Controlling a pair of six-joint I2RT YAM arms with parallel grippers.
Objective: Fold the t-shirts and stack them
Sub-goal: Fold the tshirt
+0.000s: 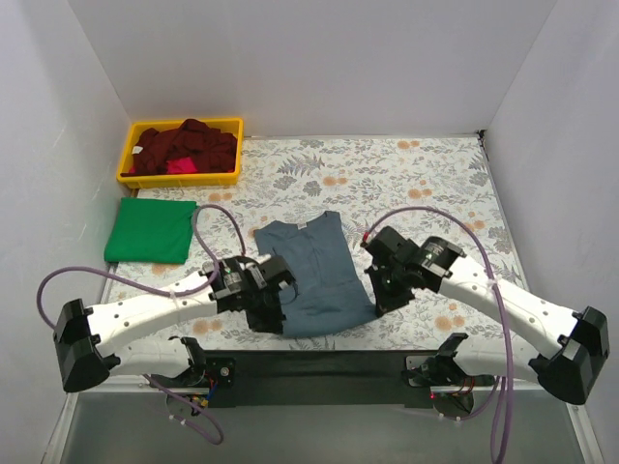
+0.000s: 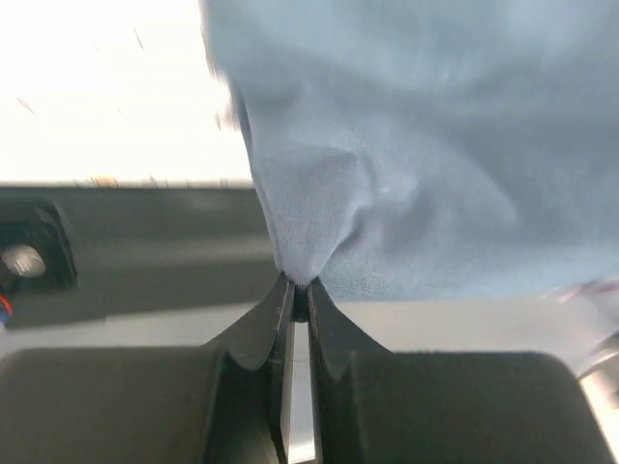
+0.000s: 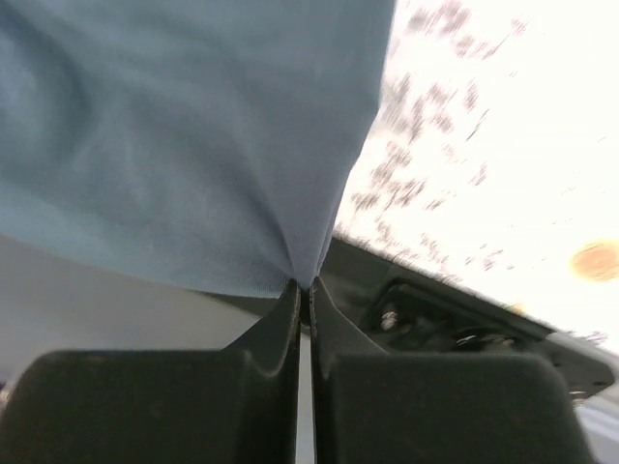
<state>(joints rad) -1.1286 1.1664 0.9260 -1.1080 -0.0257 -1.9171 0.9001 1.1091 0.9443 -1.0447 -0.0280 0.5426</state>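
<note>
Above tablecloth (image 1: 406, 184), left claw (image 2: 300, 292) and right claw (image 3: 303, 288) pinch blue t-shirt (image 1: 314, 261).

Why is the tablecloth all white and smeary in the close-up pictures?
Left wrist view: glare washes the tablecloth to white, and the blue shirt looks soft. Right wrist view: its flowers are overexposed and streaked by blur. Top view: sharp, evenly lit.

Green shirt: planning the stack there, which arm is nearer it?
Left. The left arm sits right of the green shirt; the right arm lies beyond the blue shirt.
</note>
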